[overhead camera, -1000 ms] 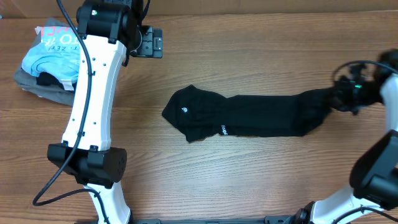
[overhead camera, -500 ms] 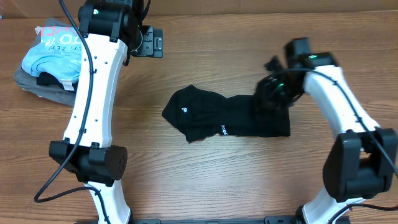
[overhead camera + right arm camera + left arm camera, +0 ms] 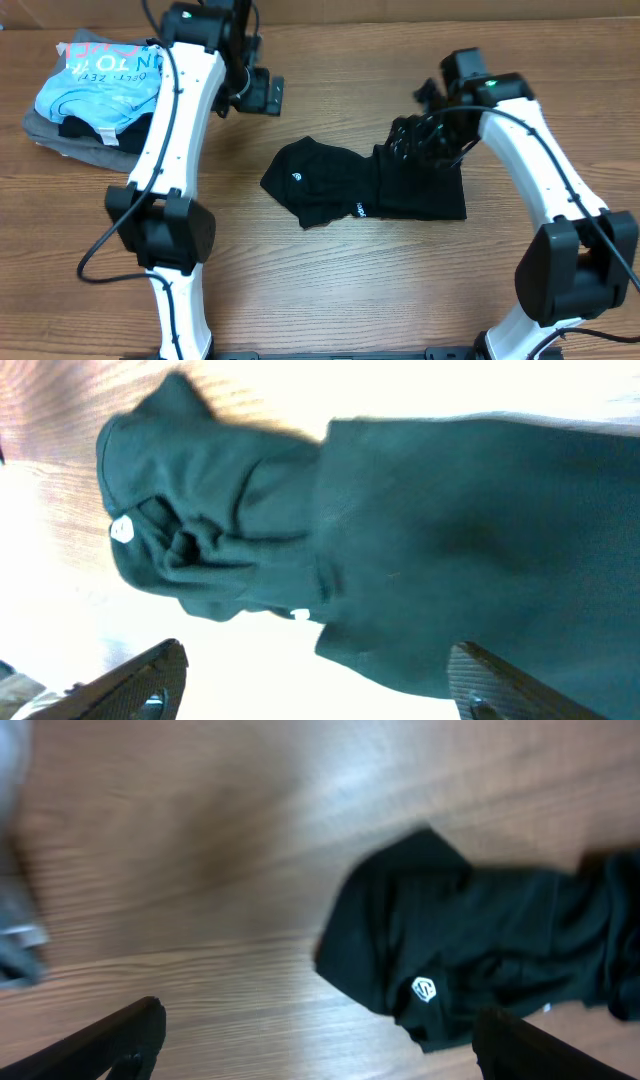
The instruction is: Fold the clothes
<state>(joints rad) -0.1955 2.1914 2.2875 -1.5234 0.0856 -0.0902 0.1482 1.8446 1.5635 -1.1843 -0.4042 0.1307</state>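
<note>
Clothes – one black garment (image 3: 340,190) – lay at the middle of the wooden table (image 3: 330,290), right part doubled over itself, white logo (image 3: 297,178) facing up. Right gripper (image 3: 318,655) hung over the doubled part, fingers spread, gripping nothing. Left gripper (image 3: 315,1020), equally wide and empty, hovered near the logo end.

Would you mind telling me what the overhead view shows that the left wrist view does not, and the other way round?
Overhead only: the right gripper over the bunched right end of the black garment, and the light blue shirt on grey garments at far left. Left wrist only: the left gripper, open, up close, holding nothing. Both: the garment's left end with its white logo, on the wooden table.
</note>
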